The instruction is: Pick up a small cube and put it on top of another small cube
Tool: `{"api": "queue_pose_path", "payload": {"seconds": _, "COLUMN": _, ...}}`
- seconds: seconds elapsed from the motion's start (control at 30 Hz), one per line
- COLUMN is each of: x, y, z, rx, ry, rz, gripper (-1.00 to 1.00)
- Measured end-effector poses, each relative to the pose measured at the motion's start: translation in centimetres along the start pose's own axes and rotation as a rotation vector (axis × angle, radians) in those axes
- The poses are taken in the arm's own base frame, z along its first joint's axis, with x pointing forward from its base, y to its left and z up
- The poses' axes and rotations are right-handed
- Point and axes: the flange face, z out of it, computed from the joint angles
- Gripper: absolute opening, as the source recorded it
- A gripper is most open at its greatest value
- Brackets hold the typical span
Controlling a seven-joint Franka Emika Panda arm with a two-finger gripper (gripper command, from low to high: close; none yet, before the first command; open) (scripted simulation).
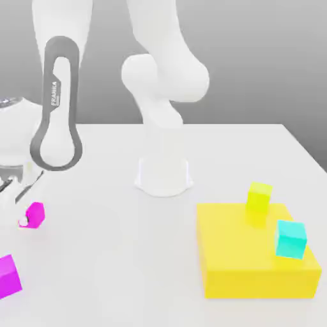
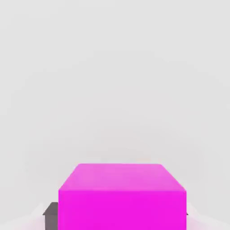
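At the table's point(image 1: 115, 255) 7 o'clock edge in the exterior view lies a second magenta cube point(image 1: 9, 276). Just beyond, at 9 o'clock, the gripper point(image 1: 24, 217) is clamped on the small cube point(image 1: 34, 214). Bare table spreads rightward to the yellow block point(image 1: 246, 262) at 4 o'clock, carrying a cyan cube point(image 1: 290, 239) and a yellow-green cube point(image 1: 258, 198).

White Franka Panda arm point(image 1: 163, 83) on a round white base point(image 1: 163, 175).

Smooth, glossy white shells form rounded, bulbous joints and a thick vertical column rising from the flared circular base. One link point(image 1: 56, 105) carries a dark grey, loop-shaped band with small white "FRANKA" lettering running lengthwise. A metallic silver ring point(image 1: 7, 101) edges the wrist housing at the exterior view's left.
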Motion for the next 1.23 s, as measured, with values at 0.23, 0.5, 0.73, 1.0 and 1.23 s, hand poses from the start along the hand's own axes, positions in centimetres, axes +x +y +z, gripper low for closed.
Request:
{"api": "queue_pose_path", "payload": {"seconds": 0.23, "x": -7.5, "y": -0.2, "z": -3.2, "rx": -0.014, "ry": -0.035, "rz": -0.270, "gripper": -1.00}}
{"api": "queue_pose_path", "payload": {"seconds": 0.5, "x": -28.8, "y": 5.9, "z": -7.2, "rx": -0.024, "ry": -0.084, "rz": -1.095, "gripper": -1.00}}
{"api": "queue_pose_path", "payload": {"seconds": 0.73, "x": -42.0, "y": 19.0, "z": -11.6, "rx": -0.018, "ry": -0.082, "rz": -1.791, "gripper": -1.00}}
{"api": "queue_pose_path", "payload": {"seconds": 1.0, "x": -48.1, "y": 35.2, "z": -14.5, "rx": 0.004, "ry": -0.021, "rz": -2.443, "gripper": -1.00}}
{"api": "queue_pose_path", "payload": {"seconds": 1.23, "x": -48.2, "y": 36.0, "z": -10.7, "rx": 0.005, "ry": -0.016, "rz": -2.470, "gripper": 1.00}}
